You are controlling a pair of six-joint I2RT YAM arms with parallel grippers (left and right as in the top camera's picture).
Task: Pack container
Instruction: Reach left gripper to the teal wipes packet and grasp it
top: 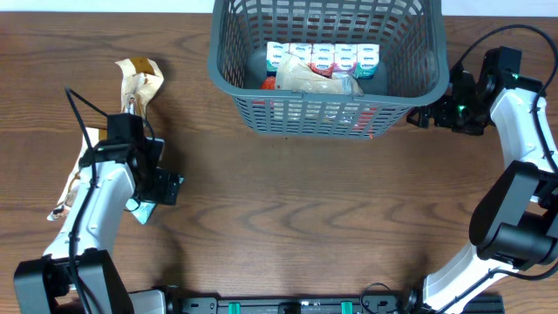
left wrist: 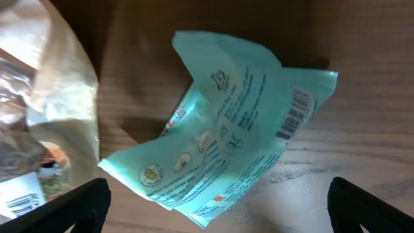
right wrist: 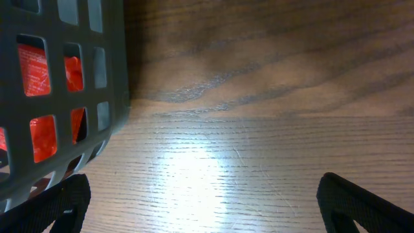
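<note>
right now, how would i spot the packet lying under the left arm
From the dark grey basket at the far side of the table, look to the near left, under the left pincer. The crumpled packet there is the only mint green one, with a barcode; the wrappers beside it are clear and brownish.

A crumpled teal packet is lying near the wooden tabletop's left edge. A tan wrapper is lying toward its far-left corner.
</note>
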